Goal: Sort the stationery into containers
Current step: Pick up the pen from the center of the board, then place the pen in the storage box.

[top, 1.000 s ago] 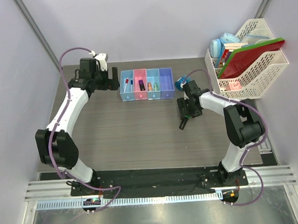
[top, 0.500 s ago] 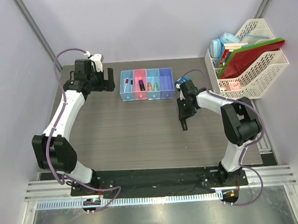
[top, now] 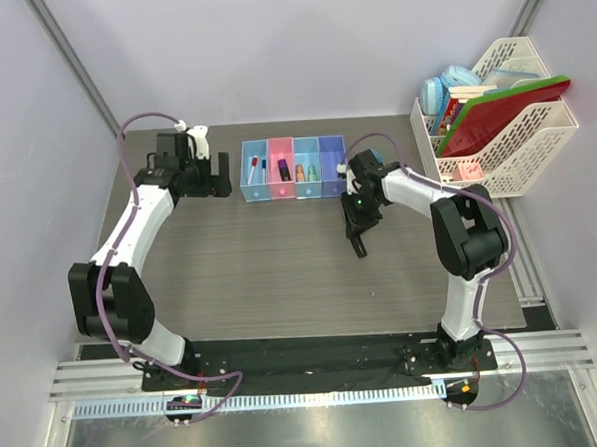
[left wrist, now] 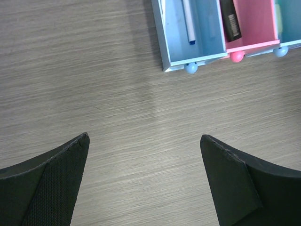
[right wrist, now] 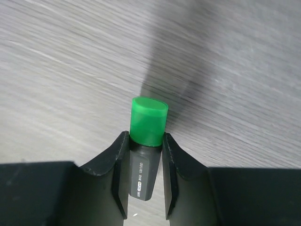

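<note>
Grey wood-grain table (top: 271, 275), pale walls behind. Hard to make out from above: green-capped dark-bodied highlighter (right wrist: 148, 121), lost against black fingers; lower barrel visible between the pads in the wrist view; touching the table or not, cannot tell. Cut off at the left wrist view's top edge: row of four translucent rectangular bins (left wrist: 195, 60), only light-blue and pink showing, white pen (left wrist: 188, 21) and black barrel (left wrist: 230, 21) inside. Right gripper (top: 356, 232) just right of and nearer than the bin row, angled down, clenched on the highlighter. Left gripper (top: 216, 174) just left of the bin row, released wide, holding nothing.
</note>
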Available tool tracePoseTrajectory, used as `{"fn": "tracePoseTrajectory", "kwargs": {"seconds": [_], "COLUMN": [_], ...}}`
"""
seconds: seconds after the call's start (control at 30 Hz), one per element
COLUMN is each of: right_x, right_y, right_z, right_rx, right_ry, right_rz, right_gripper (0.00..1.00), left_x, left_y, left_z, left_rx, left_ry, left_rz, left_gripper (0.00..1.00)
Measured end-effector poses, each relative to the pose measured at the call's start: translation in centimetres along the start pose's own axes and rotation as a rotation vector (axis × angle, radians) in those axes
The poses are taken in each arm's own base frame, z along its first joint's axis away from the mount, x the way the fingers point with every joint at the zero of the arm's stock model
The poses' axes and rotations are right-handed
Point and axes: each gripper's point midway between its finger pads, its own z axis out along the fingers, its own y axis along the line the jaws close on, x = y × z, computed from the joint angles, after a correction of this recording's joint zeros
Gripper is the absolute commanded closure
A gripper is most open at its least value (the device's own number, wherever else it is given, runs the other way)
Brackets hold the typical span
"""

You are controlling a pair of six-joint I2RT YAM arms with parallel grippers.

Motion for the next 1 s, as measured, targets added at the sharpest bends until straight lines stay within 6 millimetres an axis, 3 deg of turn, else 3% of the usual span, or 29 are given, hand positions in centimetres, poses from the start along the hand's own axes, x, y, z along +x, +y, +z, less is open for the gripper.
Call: {"fn": "tracePoseTrajectory", "kwargs": {"seconds": [0.1,0.27,0.4,0.53,0.73,0.87,1.0], "right_x": [-1.6,-8.5,-12.9,-16.4,-21.4,-22.1,-22.9], "right_y": [1.2,4.3,6.6,9.0,12.6,14.0,14.9], "right_z": [-1.2,-5.0,-7.0,-6.4,-3.4,-2.5,-2.9], "right_rx": [-0.036,-0.125,-0.190,-0.242,-0.319,-0.356,-0.390], "right_ry": [-0.008,-0.166,-0.262,-0.302,-0.364,-0.381,-0.421], "right_rz": [-0.018,-0.063,-0.087,-0.106,-0.147,-0.163,-0.183], "right_gripper": [0.99,0.99,0.99,0.99,0.99,0.99,0.99], "left_x": [0.5,1.3,1.3,1.3,2.0,3.1,4.0], "left_y": [0.1,0.3,0.2,0.2,0.5,0.6,0.6], "left_z": [0.9,2.2,2.4,2.5,3.4,4.2,4.4], "left_rx": [0.000,0.001,0.006,0.007,0.004,0.004,0.004], "left_ry": [0.020,0.050,0.050,0.049,0.071,0.102,0.124], "left_rz": [-0.003,-0.013,-0.016,-0.016,-0.010,-0.015,-0.018], "left_gripper": [0.00,0.00,0.00,0.00,0.00,0.00,0.00]}}
